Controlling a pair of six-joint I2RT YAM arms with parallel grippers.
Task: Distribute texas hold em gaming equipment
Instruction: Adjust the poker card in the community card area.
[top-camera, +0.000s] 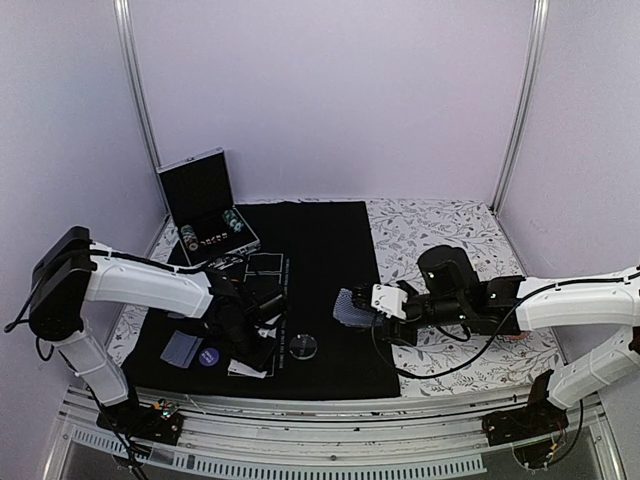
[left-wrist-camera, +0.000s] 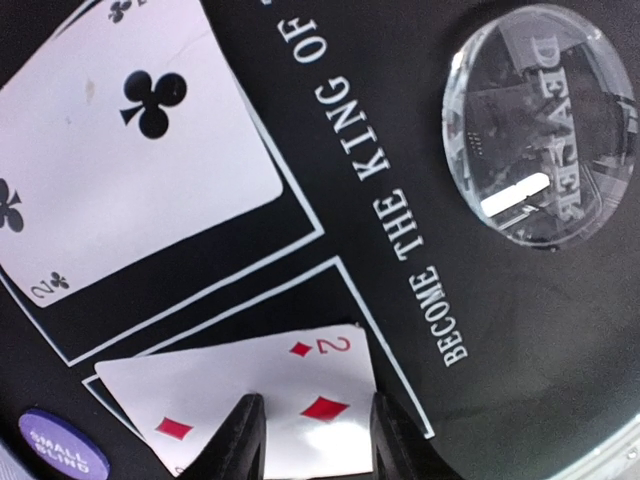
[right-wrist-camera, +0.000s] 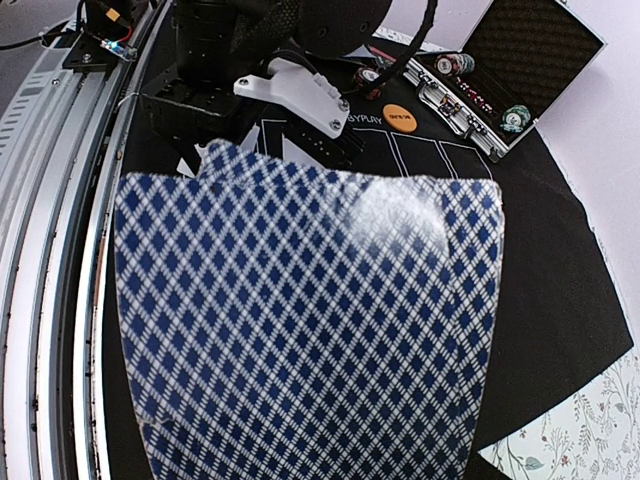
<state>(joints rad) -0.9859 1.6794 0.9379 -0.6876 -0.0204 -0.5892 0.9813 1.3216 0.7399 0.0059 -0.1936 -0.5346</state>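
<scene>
Over the mat (top-camera: 330, 240), the right hand (top-camera: 360, 305) grips lattice-backed cards (right-wrist-camera: 310, 320); the left hand (left-wrist-camera: 318, 432) stands part-open astride the two of diamonds (left-wrist-camera: 225, 385).

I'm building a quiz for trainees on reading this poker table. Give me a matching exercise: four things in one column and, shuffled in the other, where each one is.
Things
1. two of clubs
2. two of diamonds
3. clear disc
4. blue-backed cards

Places
A. held up off the mat at the tip of the right arm
B. face up, showing between the left fingers
C. flat on the black mat, beside the white lettering
D. face up, no fingers over it

Pairs: 1-D, 2-B, 3-C, 4-A
</scene>
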